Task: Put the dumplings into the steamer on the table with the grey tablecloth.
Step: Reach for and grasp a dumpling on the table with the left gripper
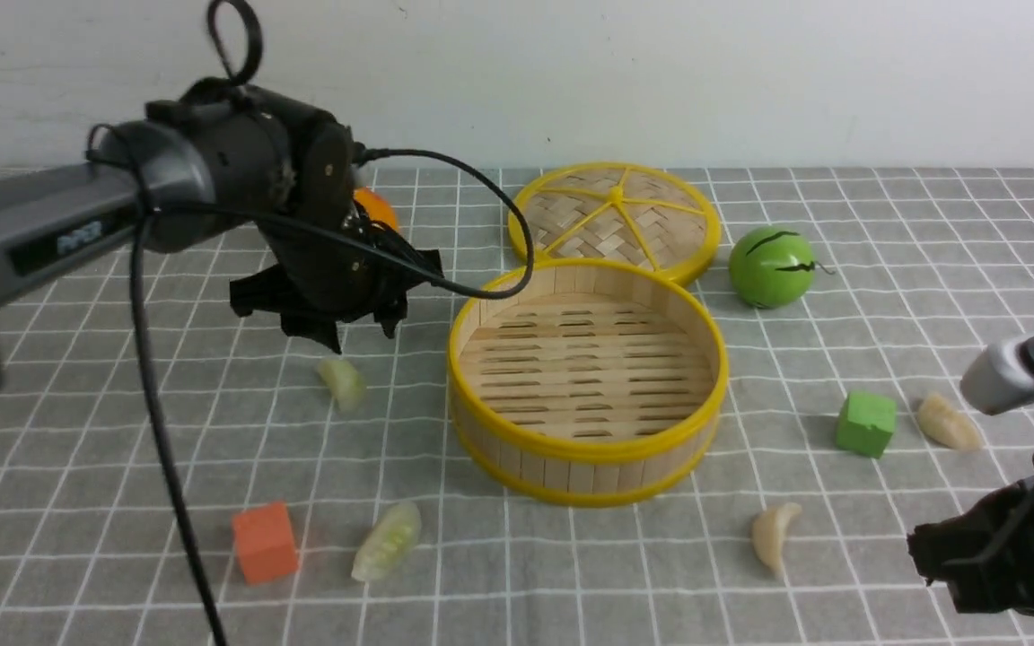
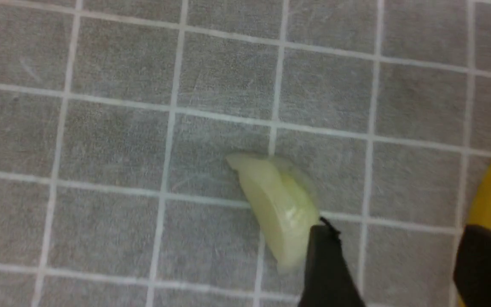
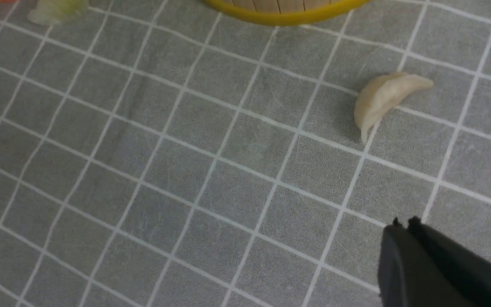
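Closest in, at the right edge, the right arm (image 1: 1002, 547) hangs low over the worktop (image 1: 77, 574), which is spread with a grey checked cloth (image 1: 930, 215). The right jaws are together, tips side by side with nothing between them. To their left, near the front of the steamer, lies the near cream dumpling (image 1: 775, 534). On the left side at the same depth the near green dumpling (image 1: 387, 541) lies just beside an orange cube (image 1: 264, 541).

Further in, the steamer (image 1: 587, 377) sits mid-worktop, and all four dumplings lie outside it on the cloth. To its right a green cube (image 1: 865, 422) stands near the far cream dumpling (image 1: 948, 422). To its left lies the far green dumpling (image 2: 277, 209), with the left arm (image 1: 212, 170) reaching in above it. The left jaws are apart and point down. In the wrist view one finger (image 2: 326, 268) overlaps the dumpling's end, but I cannot tell if it touches.

Behind the steamer and touching its rim lies a flat woven lid (image 1: 614, 220). A green ball (image 1: 771, 266) sits to the lid's right, and something orange (image 1: 378, 211) is half hidden behind the left arm
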Robot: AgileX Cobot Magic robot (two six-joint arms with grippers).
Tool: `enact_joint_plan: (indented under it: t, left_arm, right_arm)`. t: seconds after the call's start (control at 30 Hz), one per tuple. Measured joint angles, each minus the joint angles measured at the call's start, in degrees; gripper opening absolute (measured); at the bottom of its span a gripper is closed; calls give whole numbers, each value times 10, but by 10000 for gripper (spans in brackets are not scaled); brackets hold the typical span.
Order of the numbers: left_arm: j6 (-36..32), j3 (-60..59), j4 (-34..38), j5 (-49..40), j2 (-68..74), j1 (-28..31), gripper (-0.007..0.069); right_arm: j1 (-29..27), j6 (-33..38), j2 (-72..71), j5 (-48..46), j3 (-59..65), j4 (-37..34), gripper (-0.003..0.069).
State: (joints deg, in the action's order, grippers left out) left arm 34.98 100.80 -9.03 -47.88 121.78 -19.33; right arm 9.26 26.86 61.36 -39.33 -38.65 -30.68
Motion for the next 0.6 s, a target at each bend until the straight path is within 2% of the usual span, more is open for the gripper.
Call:
enact_joint_plan:
  t: [0.1, 0.23, 0.33, 0.37, 0.43, 0.47, 0.6]
  left_arm:
    - [16, 47, -13, -34, 45, 5, 512]
    - [22, 70, -16, -47, 82, 12, 522]
    - [21, 72, -16, -55, 90, 13, 480]
    - [19, 72, -15, -56, 91, 13, 440]
    - [14, 73, -16, -63, 91, 13, 267]
    - [13, 73, -17, -62, 91, 13, 227]
    - [-3, 74, -18, -65, 87, 12, 235]
  right_arm:
    - [0, 0, 6, 0, 0, 0, -1]
    - [0, 1, 12, 0, 0, 0, 0]
    - [0, 1, 14, 1, 0, -1, 2]
    - [0, 1, 16, 1, 0, -1, 3]
    - [0, 1, 16, 1, 0, -1, 6]
    - [0, 1, 17, 2, 0, -1, 6]
    - [0, 1, 20, 2, 0, -5, 9]
